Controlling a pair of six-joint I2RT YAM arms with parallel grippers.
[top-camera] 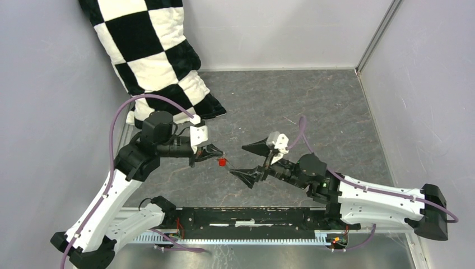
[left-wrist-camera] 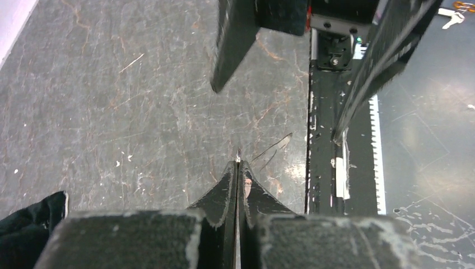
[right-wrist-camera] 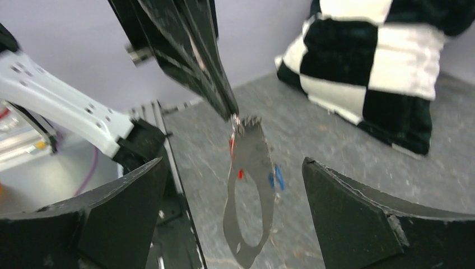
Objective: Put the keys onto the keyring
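Observation:
My left gripper is shut on the top of the keyring. The keyring is a thin grey loop that hangs down from the left gripper's fingertips. A key with a red head hangs at the loop's top left. A key with a blue head shows at the loop's right side. I cannot tell how either key is attached. My right gripper is open, with one jaw on each side of the hanging loop and not touching it. In the left wrist view only a metal tip pokes out of the shut jaws.
A black-and-white checkered pillow leans in the back left corner and also shows in the right wrist view. A black rail runs along the near table edge. Grey walls close in the left, back and right.

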